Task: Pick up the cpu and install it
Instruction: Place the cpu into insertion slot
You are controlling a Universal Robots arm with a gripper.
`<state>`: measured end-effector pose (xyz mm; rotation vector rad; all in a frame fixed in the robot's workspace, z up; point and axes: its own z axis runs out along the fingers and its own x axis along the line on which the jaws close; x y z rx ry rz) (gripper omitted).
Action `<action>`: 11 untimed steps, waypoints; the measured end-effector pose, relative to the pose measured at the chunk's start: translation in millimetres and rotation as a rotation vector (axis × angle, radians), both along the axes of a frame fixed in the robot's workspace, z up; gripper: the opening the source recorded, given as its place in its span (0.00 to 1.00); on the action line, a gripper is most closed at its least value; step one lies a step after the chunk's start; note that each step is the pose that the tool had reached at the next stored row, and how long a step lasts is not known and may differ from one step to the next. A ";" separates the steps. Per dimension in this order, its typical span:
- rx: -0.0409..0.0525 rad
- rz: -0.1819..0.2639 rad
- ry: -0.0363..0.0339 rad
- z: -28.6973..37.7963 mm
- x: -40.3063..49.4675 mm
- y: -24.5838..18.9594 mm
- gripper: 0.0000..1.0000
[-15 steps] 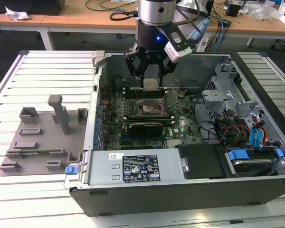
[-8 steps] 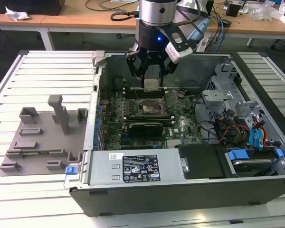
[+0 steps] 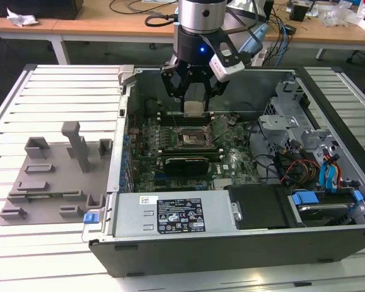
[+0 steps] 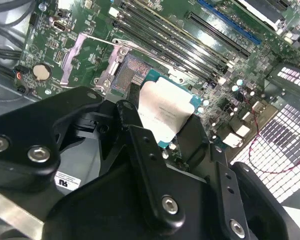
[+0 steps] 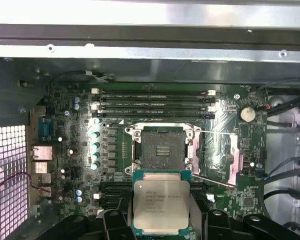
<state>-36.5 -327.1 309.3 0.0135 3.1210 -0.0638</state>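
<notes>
Gripper (image 3: pixel 193 104) grasps the cpu (image 5: pixel 161 204) by its edges. I see it hanging above the open socket (image 5: pixel 163 149), not yet seated.

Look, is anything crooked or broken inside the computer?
Nothing looks broken or spilled. The cpu sits flat in the jaws of the gripper, above the motherboard and not yet in the empty socket. The socket's metal frame is flipped open, ready for it.
</notes>
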 end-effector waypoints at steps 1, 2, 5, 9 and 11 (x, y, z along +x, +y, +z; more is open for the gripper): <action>-0.0001 -0.010 0.0000 0.0 0.0 0.0 0.55; -0.0003 -0.024 0.0001 0.0 0.0 0.0 0.55; -0.0011 -0.057 0.0000 -0.1 0.0 0.0 0.55; -0.0046 -0.122 0.0000 -0.2 0.0 0.0 0.55; -0.0061 -0.151 0.0000 -0.3 0.0 0.0 0.55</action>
